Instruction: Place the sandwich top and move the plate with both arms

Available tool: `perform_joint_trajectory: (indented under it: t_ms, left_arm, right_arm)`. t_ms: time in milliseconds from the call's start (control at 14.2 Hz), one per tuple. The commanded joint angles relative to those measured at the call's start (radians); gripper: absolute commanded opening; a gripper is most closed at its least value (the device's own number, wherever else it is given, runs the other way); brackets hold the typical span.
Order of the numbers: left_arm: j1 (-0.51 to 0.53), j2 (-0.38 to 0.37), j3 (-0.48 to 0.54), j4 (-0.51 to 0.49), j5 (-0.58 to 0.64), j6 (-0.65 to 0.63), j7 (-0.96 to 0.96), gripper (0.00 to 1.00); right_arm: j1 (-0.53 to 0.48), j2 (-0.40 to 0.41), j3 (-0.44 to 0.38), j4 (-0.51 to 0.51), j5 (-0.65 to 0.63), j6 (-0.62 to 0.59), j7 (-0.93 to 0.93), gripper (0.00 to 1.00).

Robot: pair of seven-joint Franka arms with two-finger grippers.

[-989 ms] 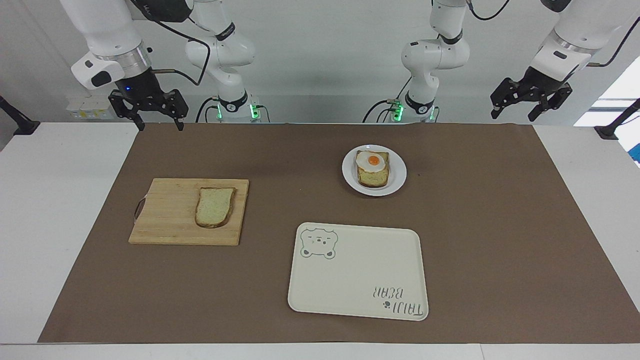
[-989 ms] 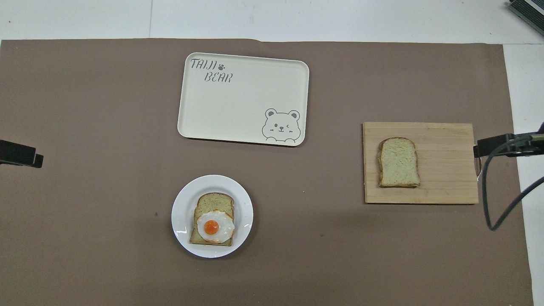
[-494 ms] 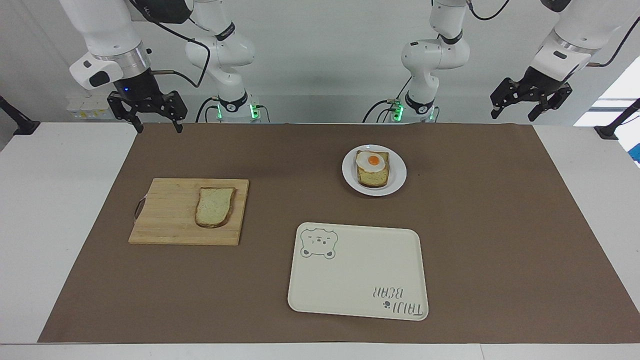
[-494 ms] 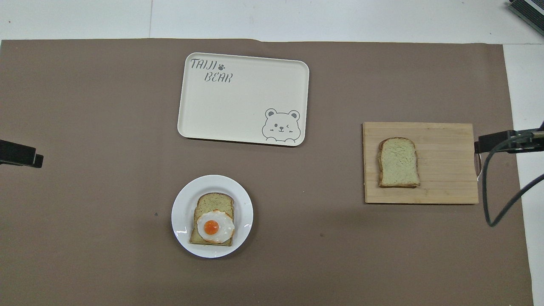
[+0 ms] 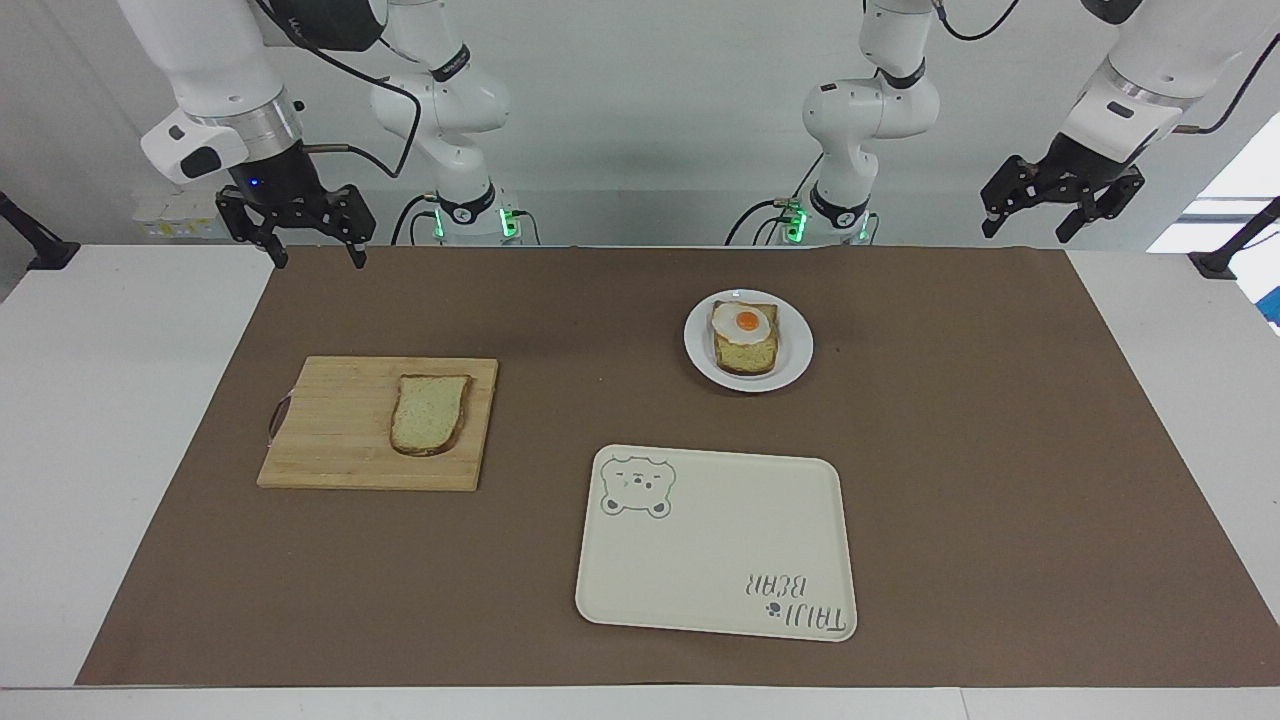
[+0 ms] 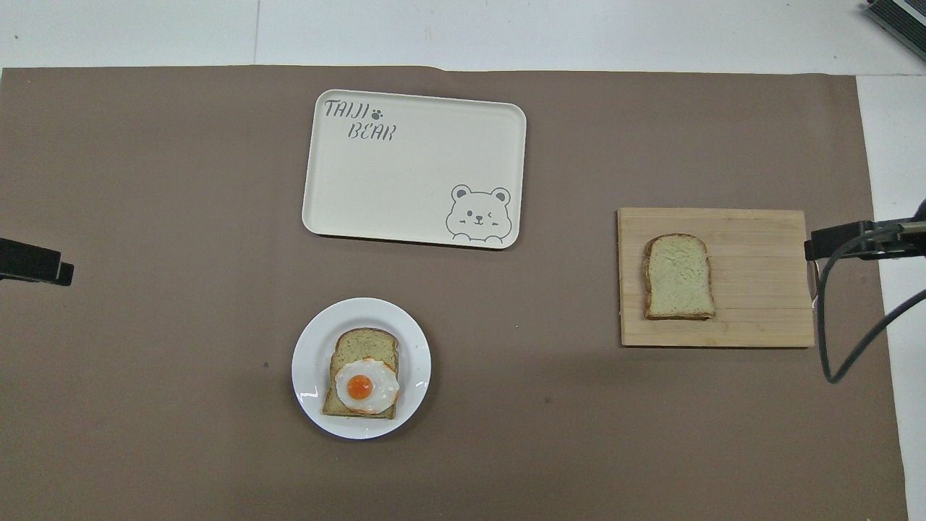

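Surface: white table (image 5: 120,420) covered by a brown mat (image 5: 560,300); pale grey wall at the robots' end.

Right gripper (image 5: 297,228) hangs above the mat's edge at the right arm's end, fingers spread wide, holding nothing.

Wooden cutting board (image 5: 335,425) toward the right arm's end. On it lies the sandwich top (image 5: 429,413), flat, on the half of the board toward the table's middle.

Cream tray (image 5: 715,560) with a bear drawing, near mid-table, bare.

Plate (image 5: 795,350), nearer to the robots than the tray, apart from it. On it sits a bread slice (image 5: 745,355) with a fried egg (image 5: 745,322) on top.

Left gripper (image 5: 1062,198) hangs over the mat's edge at the left arm's end, fingers apart, holding nothing.
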Motion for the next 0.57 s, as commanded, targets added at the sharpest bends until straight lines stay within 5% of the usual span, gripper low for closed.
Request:
perform_joint_trajectory:
  t_ms: [0,494]
  left_arm:
    - [0.007,-0.019,-0.005,-0.012,0.009,-0.010,-0.001,1.00]
    - [0.007,-0.019,-0.005,-0.012,0.009,-0.010,-0.001,1.00]
  right_arm:
    - [-0.015,-0.014,0.005,-0.031,-0.008,0.020,-0.030,1.00]
    - [-0.047,-0.016,0.007,-0.056,0.005,0.052,-0.033,1.00]
